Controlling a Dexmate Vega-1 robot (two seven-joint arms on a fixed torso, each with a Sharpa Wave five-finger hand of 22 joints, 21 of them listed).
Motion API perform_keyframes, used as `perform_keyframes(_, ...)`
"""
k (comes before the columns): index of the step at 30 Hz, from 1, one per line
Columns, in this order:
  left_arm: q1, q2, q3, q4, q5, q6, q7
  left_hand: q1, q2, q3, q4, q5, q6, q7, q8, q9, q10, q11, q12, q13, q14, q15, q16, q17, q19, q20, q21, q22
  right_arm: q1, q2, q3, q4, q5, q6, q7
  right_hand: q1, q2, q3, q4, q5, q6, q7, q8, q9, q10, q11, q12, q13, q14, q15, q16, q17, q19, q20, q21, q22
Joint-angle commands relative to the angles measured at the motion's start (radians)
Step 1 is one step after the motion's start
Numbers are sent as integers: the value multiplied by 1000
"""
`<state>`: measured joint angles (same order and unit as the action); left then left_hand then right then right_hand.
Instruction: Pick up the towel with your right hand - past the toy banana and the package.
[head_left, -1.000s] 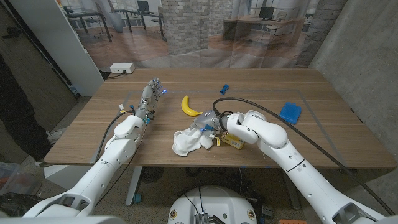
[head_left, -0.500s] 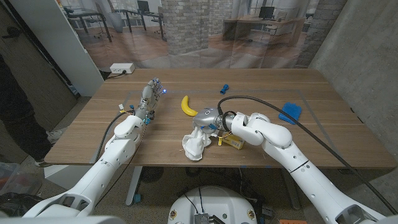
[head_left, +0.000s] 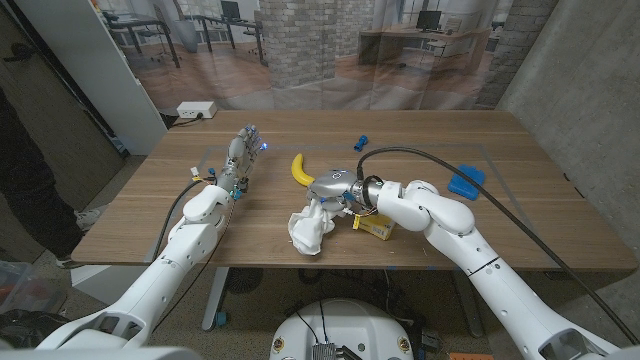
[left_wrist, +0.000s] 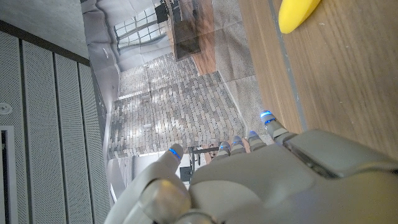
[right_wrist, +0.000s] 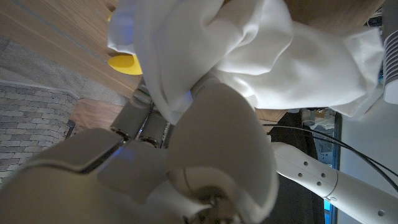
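We see the right hand (head_left: 328, 190) gripping the white towel (head_left: 311, 228), bunched and hanging beside the banana (head_left: 300, 170) and package (head_left: 374, 225). Left hand (head_left: 243, 152) empty, fingers apart, above desk (head_left: 150, 200).

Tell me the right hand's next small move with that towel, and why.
Probably keep lifting straight up. The right hand grips the white towel bunched at its top, but the hanging end seems to sit at the table surface, close beside the yellow package and the toy banana.

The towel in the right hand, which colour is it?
White; the towel shows best in the right wrist view.
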<state>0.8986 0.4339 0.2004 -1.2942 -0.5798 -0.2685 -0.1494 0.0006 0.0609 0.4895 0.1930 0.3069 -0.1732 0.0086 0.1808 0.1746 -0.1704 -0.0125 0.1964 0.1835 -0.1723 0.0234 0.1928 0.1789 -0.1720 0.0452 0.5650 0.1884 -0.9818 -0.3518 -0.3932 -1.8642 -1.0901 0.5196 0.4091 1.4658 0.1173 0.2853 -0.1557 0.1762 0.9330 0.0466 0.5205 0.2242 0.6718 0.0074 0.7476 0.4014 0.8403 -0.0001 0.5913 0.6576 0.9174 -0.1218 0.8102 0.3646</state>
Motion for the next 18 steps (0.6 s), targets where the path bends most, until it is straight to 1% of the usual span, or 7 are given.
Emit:
perform_keyframes(1,4,4,3,-10,-1,2,1,4,118,1,-1,3,-148,-6,3,3,-162,4,3,3,-193,6,1,4,-145,3,-3,1,-21,6,29,8,47,18,-83,33,22,-1,1,8,31,19,-1,2,31,27,15,0,138,-229,-6,3,-12,-94,14,4)
perform_keyframes(6,8,6,3,-16,-1,3,4,4,118,1,-1,3,-148,-6,3,3,-163,4,3,3,-192,7,1,4,-145,3,-3,1,-26,8,34,7,40,22,-121,36,21,-1,1,8,38,22,-3,2,37,30,17,-4,144,-228,-16,3,-18,-94,25,5)
perform_keyframes(9,12,8,2,-21,-2,4,8,4,119,1,-1,3,-148,-7,3,3,-163,3,3,3,-193,6,1,4,-146,3,-4,1,-28,9,36,6,35,25,-142,37,21,-1,2,8,40,23,-5,2,38,24,17,-5,147,-228,-20,4,-20,-94,30,6)
perform_keyframes(13,18,11,0,-28,-4,5,12,4,119,1,-1,3,-148,-7,3,3,-162,4,3,3,-193,7,1,4,-145,3,-4,1,-29,8,39,10,29,38,-183,37,20,-1,2,8,40,22,-7,1,38,23,17,-7,149,-228,-24,5,-22,-93,35,6)
perform_keyframes(18,19,13,1,-30,-4,4,13,4,119,1,-1,3,-148,-7,3,2,-164,2,3,3,-193,6,1,4,-145,3,-4,1,-32,9,43,3,25,39,-200,38,20,-1,3,8,45,24,-10,1,39,22,18,-9,152,-227,-31,6,-29,-93,43,6)
